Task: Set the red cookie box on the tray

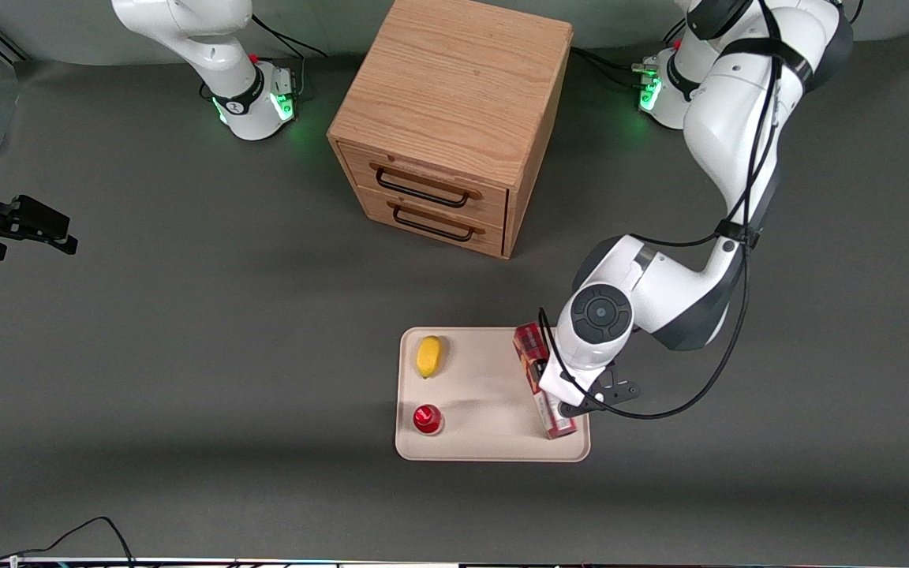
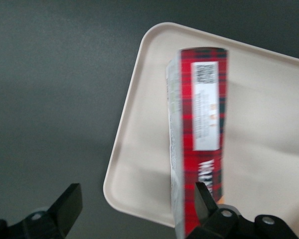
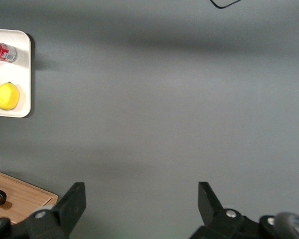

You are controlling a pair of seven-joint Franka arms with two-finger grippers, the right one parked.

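Front view, lower centre of the frame: the red cookie box (image 1: pixel 537 379) stands on a long narrow edge on the tray (image 1: pixel 486 446), along the tray's side toward the working arm. The gripper (image 1: pixel 573 394) hovers right over the box, its fingers (image 2: pixel 65 204) spread wide with the carton not clamped between them. A lemon (image 1: pixel 428 356) and a small red can (image 1: pixel 427 419) sit on the tray's parked-arm side, well apart from the box. The wooden cabinet (image 1: pixel 454 118) stands in the upper centre.
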